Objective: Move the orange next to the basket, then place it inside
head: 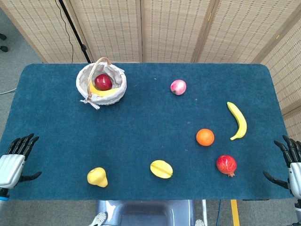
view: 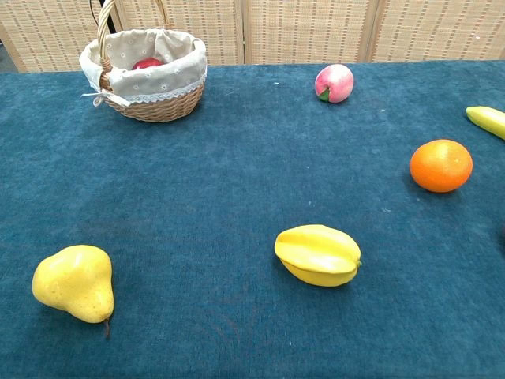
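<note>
The orange [head: 205,137] [view: 441,165] lies on the blue cloth right of centre, far from the basket. A wicker basket [head: 84,77] [view: 162,106] with a white lining stands at the back left and holds a red apple [head: 103,82] [view: 145,63] and a banana [head: 104,92]. My left hand [head: 14,157] hangs at the table's left edge, fingers spread, holding nothing. At the right edge my right hand [head: 289,162] is likewise spread and empty. Neither hand shows in the chest view.
A pink peach [head: 178,87] [view: 334,83] lies at the back centre. A loose banana [head: 238,120] [view: 487,119] and a pomegranate [head: 226,165] lie close to the orange. A starfruit [head: 161,169] [view: 317,254] and a yellow pear [head: 97,177] [view: 74,283] lie near the front edge.
</note>
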